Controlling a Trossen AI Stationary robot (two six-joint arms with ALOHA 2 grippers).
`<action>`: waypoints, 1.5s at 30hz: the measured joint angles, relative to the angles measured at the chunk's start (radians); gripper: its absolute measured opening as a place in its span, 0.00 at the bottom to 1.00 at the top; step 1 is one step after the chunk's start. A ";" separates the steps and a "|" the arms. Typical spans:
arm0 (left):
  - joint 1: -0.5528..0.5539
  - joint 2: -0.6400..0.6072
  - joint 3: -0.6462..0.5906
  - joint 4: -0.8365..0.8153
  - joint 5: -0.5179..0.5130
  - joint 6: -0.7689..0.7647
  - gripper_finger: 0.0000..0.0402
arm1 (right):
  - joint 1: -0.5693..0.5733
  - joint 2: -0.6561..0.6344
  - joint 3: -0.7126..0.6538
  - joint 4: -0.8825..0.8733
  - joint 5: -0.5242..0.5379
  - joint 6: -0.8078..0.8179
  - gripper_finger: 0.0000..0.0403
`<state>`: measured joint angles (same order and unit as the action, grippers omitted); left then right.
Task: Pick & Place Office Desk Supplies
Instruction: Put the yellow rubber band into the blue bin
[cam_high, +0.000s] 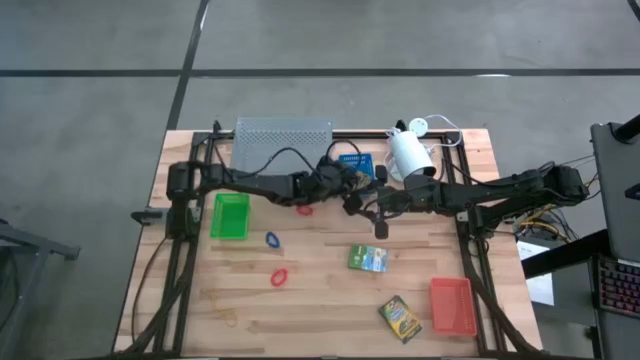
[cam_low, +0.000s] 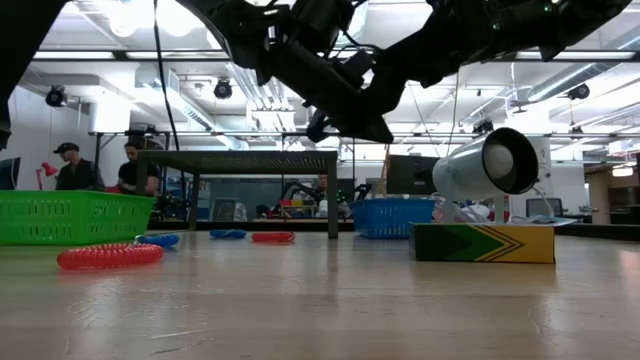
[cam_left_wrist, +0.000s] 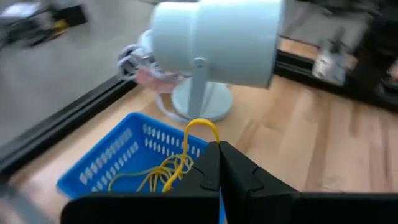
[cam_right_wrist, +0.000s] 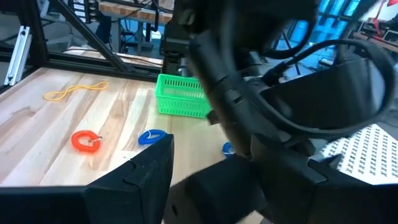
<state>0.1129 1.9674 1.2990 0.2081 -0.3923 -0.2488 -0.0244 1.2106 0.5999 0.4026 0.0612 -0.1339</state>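
While the left hand (cam_left_wrist: 219, 163) hangs above the blue tray (cam_left_wrist: 124, 165) near the far edge of the surface (cam_high: 320, 300), its fingers are pressed together on a tangle of yellow rubber bands (cam_left_wrist: 168, 171) (one loop arches up past the fingertips). Just beside the tray stands the white lamp (cam_high: 410, 155). The right hand (cam_high: 378, 222) hovers near the middle of the surface with its fingers half open and nothing between them. A green tray (cam_high: 229, 216) sits toward the left edge, a red-orange tray (cam_high: 452, 305) by the near right corner, two printed card boxes (cam_high: 367, 258) between them.
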 joint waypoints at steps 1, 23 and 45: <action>-0.004 0.000 -0.002 0.000 -0.018 -0.014 0.00 | 0.000 0.000 0.000 0.000 0.000 0.000 0.53; -0.033 0.093 0.070 -0.014 -0.119 -0.027 0.00 | 0.000 0.001 0.000 -0.004 -0.001 0.002 0.53; 0.041 0.074 0.071 -0.146 -0.102 -0.059 0.00 | 0.000 0.001 0.000 -0.004 -0.001 0.000 0.53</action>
<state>0.1537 2.0418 1.3705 0.0620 -0.4942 -0.3078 -0.0246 1.2118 0.5999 0.3988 0.0605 -0.1337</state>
